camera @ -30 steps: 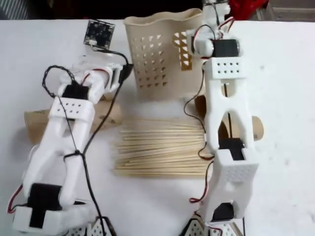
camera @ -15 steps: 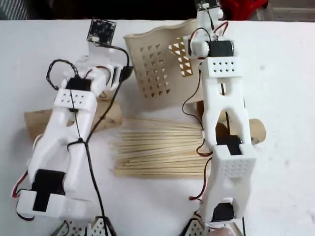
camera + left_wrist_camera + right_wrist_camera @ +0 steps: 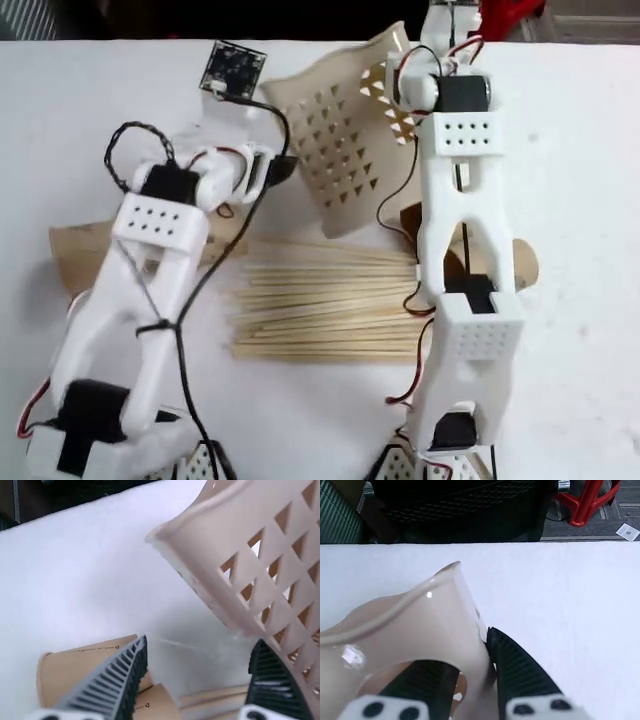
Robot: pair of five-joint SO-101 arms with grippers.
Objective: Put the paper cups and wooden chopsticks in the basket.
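The beige perforated basket (image 3: 345, 140) stands tipped, its base toward the chopsticks. My right gripper (image 3: 400, 78) is shut on its rim; in the right wrist view the basket wall (image 3: 420, 615) sits between the two fingers of that gripper (image 3: 470, 652). My left gripper (image 3: 272, 168) is open beside the basket's left wall, and the left wrist view has the basket (image 3: 260, 555) just past one finger (image 3: 270, 675). A pile of wooden chopsticks (image 3: 320, 310) lies between the arms. Paper cups (image 3: 75, 250) lie on their sides under the left arm, also seen as cups (image 3: 75, 665), with another cup (image 3: 522, 262) behind the right arm.
A small camera board (image 3: 235, 68) with a black cable is mounted on the left gripper. A red chair base (image 3: 590, 500) stands beyond the table's far edge. Bare table lies to the far right.
The basket has tipped over toward the left with the right gripper on its rim. The left arm has shifted right, closer to the basket.
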